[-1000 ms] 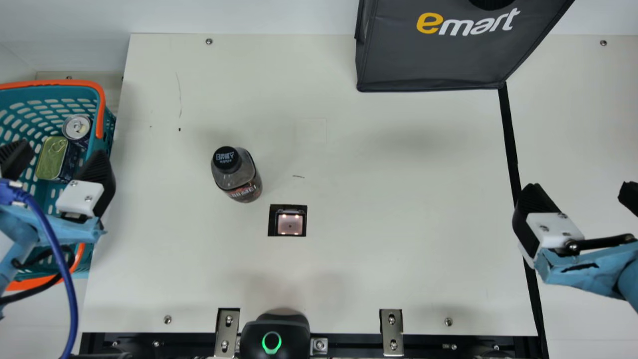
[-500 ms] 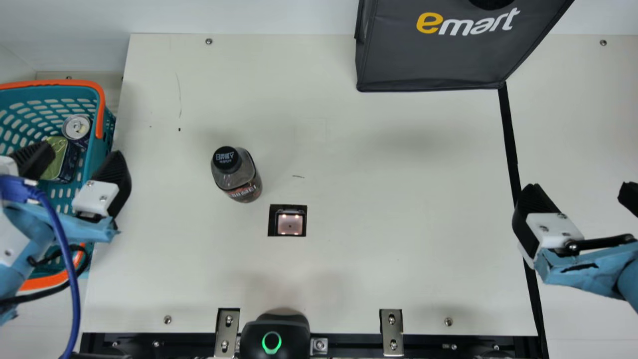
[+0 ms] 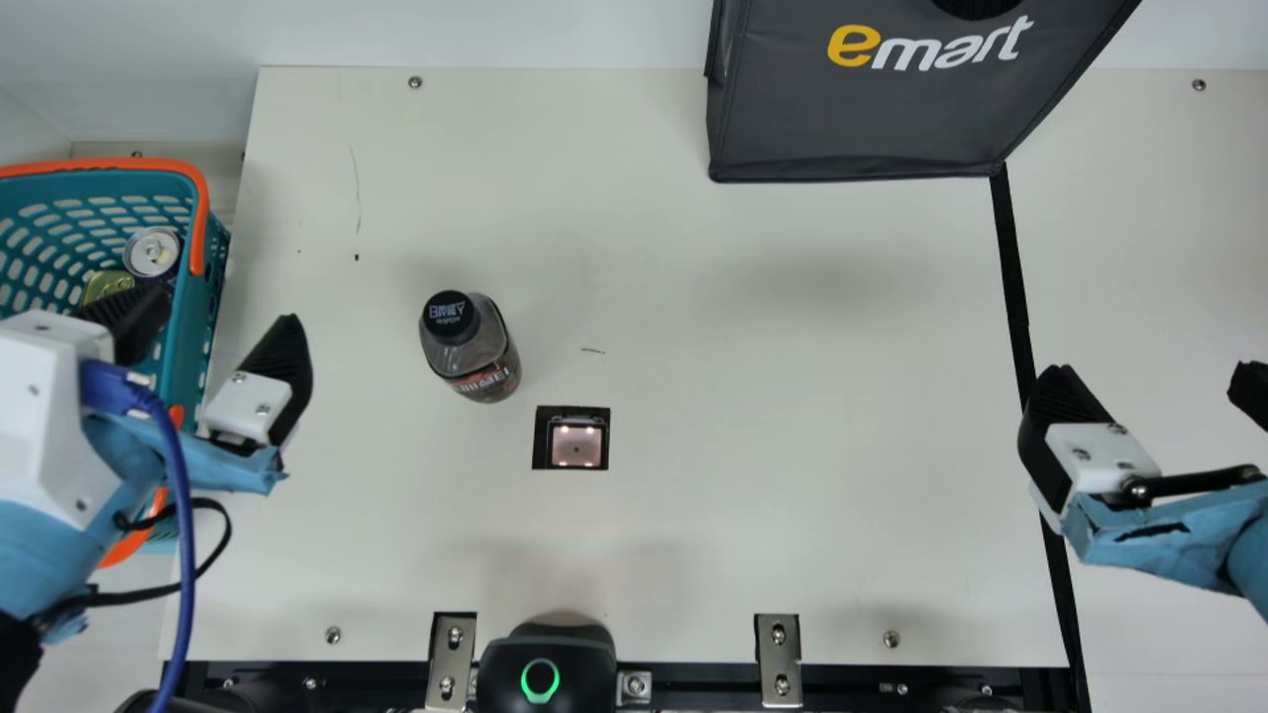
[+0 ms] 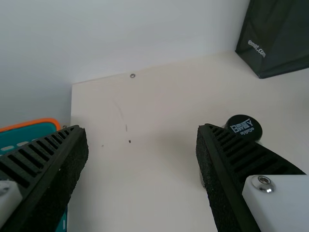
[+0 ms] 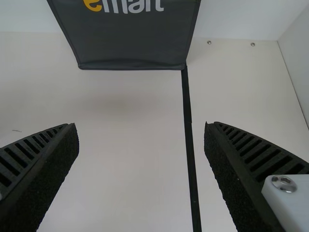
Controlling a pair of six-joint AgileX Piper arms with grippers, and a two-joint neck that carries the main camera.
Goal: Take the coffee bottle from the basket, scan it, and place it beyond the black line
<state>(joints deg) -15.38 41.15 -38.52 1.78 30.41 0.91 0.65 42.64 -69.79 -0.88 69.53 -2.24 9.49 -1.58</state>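
My left gripper (image 3: 226, 305) stands open over the basket's right edge, left of the coffee bottle. The coffee bottle (image 3: 475, 349), dark with a black cap, is on the table left of centre, behind and left of the scanner window (image 3: 577, 442). In the left wrist view, my left gripper (image 4: 141, 129) has nothing between its fingers, and the bottle's cap (image 4: 244, 127) shows past one of them. My right gripper (image 3: 1157, 378) is open at the right by the black line (image 3: 1012, 267). The right wrist view has this gripper (image 5: 141, 126) with empty fingers and the black line (image 5: 188, 116) between them.
A teal basket (image 3: 194, 307) with an orange handle holds a round can (image 3: 153, 252) and a green-topped tin (image 3: 105, 285) at the left. A dark bag (image 3: 862, 119) stands at the back right. A black device (image 3: 547, 665) sits at the front edge.
My left gripper has moved right, from over the basket toward the bottle, staying open. The right arm and the bottle have kept still.
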